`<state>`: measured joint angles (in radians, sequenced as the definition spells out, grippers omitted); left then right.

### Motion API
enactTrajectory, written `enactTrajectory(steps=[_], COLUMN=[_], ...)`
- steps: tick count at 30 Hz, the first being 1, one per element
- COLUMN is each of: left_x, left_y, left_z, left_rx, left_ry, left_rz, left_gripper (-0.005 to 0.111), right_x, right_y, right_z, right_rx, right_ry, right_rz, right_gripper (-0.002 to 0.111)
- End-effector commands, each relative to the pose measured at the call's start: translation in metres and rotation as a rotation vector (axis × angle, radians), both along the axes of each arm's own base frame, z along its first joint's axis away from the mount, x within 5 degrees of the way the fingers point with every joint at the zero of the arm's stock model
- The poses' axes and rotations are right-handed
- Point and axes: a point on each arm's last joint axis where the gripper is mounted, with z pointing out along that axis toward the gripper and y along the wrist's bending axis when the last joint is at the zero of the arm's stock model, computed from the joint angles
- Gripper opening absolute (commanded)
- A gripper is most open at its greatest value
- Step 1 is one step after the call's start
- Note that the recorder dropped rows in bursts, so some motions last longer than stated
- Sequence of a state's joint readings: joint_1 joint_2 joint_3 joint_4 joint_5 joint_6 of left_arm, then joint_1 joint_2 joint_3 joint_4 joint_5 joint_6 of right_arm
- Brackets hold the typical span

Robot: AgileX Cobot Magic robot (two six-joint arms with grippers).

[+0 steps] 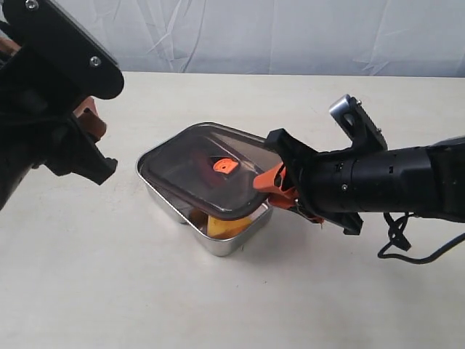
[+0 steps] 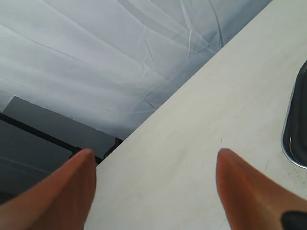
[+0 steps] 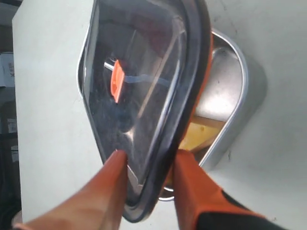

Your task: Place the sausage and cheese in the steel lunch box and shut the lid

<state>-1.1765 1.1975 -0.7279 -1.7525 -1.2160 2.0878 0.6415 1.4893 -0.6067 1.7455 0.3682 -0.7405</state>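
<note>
The steel lunch box (image 1: 218, 245) stands mid-table. The dark translucent lid (image 1: 203, 163) with its orange valve (image 1: 225, 166) lies tilted over it, far end down on the box and near right corner raised. My right gripper (image 1: 266, 186) is shut on that raised corner, one finger above and one below the rim (image 3: 148, 155). Yellow cheese (image 1: 227, 227) shows in the box under the raised edge (image 3: 199, 136). The sausage is only a dim red blur through the lid (image 1: 197, 164). My left gripper (image 2: 156, 155) hangs open and empty, left of the box (image 1: 89, 120).
A pale tabletop (image 1: 109, 291) carries the box, with a white cloth backdrop (image 1: 290, 33) along its far edge. The left wrist view shows the box's rim (image 2: 293, 139) at one side and the table's edge. A black cable (image 1: 407, 251) trails beside the right arm.
</note>
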Motion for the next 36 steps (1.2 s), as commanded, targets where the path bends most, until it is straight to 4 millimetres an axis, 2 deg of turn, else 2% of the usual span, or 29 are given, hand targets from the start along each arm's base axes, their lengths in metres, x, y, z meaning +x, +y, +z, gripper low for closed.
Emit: enactTrajectory(steps=[1, 5, 10, 19, 36], left_x=[-0.001, -0.001, -0.001, -0.001, -0.004], left_y=[0.002, 0.002, 0.002, 0.003, 0.010], left_z=[0.003, 0.003, 0.003, 0.003, 0.011], left_rx=[-0.021, -0.023, -0.023, -0.017, -0.052], left_ry=[-0.014, -0.014, -0.014, -0.014, -0.030], left_rz=[0.005, 0.006, 0.006, 0.003, 0.002], left_gripper=[0.067, 0.067, 0.067, 0.067, 0.067], right_x=[0.000, -0.001, -0.002, 0.001, -0.006], right_y=[0.003, 0.007, 0.012, 0.017, 0.014], right_z=[-0.012, -0.027, -0.039, -0.026, -0.030], right_rx=[-0.013, -0.016, -0.011, -0.006, -0.060], right_ry=[0.042, 0.107, 0.155, 0.087, 0.131], right_rz=[0.023, 0.054, 0.096, 0.182, 0.238], right_gripper=[0.032, 0.034, 0.046, 0.048, 0.048])
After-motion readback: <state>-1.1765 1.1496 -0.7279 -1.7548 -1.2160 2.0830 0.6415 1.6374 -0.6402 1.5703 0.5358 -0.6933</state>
